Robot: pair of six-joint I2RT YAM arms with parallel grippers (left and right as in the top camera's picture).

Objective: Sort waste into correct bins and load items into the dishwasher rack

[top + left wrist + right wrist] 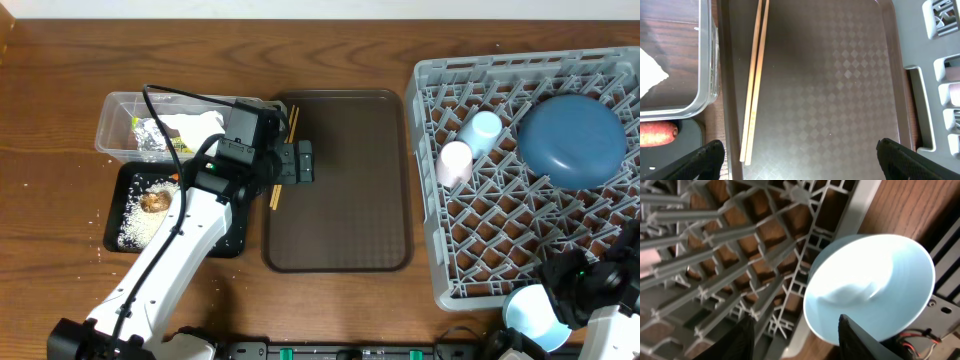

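My left gripper (pixel 800 149) spread wide over the brown tray (pixel 840 75), wooden chopsticks (pixel 755 85) ahead, nearer one finger, long axis running away from me along the tray's edge, my right gripper (pixel 797 322) parted astride the rim of the light blue bowl (pixel 875 280), at the edge of the rack (pixel 715 270)

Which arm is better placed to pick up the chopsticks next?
The left arm: its jaws stand open over the brown tray, beside the chopsticks. The right arm is far off, by the light blue bowl at the rack's edge.
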